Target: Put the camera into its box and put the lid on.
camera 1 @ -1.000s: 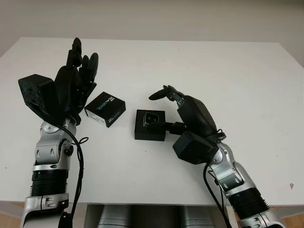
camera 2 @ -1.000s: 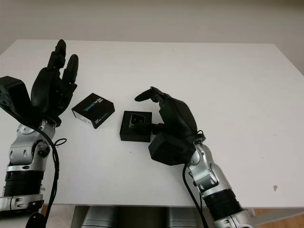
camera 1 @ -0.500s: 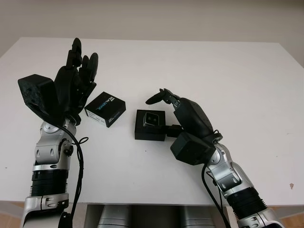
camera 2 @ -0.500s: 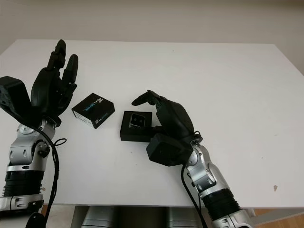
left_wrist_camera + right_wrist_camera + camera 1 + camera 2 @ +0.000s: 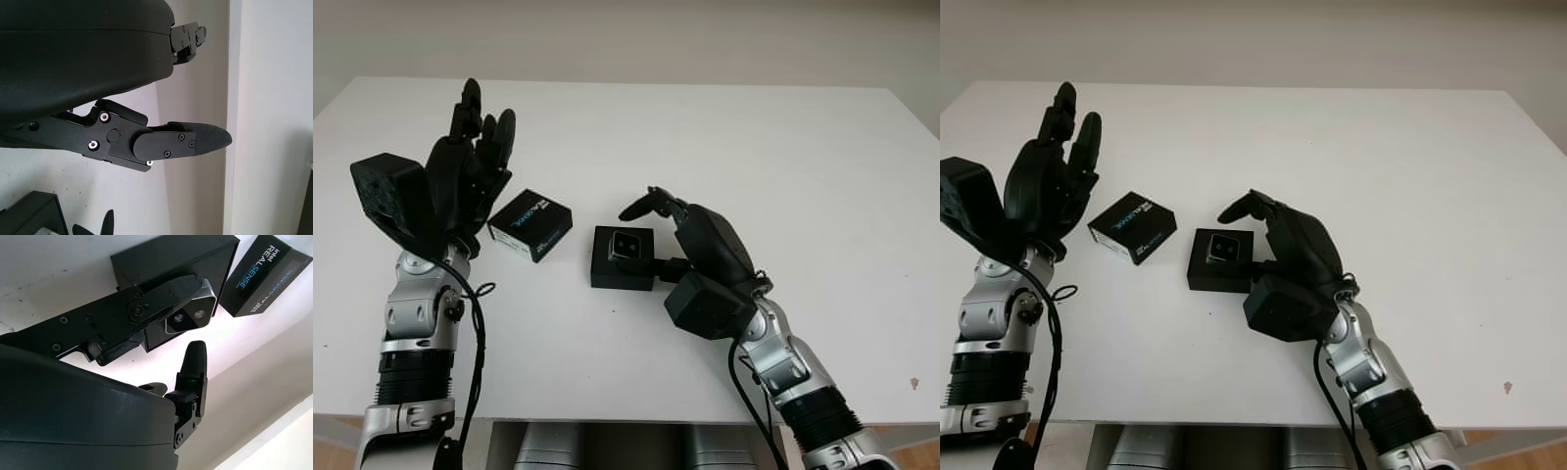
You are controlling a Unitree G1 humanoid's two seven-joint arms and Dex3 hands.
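Note:
A small silver camera [image 5: 626, 245] lies inside the open black box [image 5: 621, 271] at the table's middle. The black lid [image 5: 530, 224], printed with blue and white lettering, lies flat just left of the box. My right hand [image 5: 656, 233] is open at the box's right side, one finger arched over its far edge and the thumb reaching over the box to the camera. In the right wrist view the thumb [image 5: 146, 308] crosses the box [image 5: 161, 259] beside the camera [image 5: 193, 316], with the lid [image 5: 261, 279] beyond. My left hand [image 5: 475, 147] is open and raised, left of the lid.
The white table [image 5: 783, 166] stretches wide to the right and far side of the box. Its front edge [image 5: 607, 419] runs just behind both forearms. A small dark speck [image 5: 914, 383] marks the near right corner.
My right hand has sunk slightly beside the box. The camera, box, lid and left hand have stayed put.

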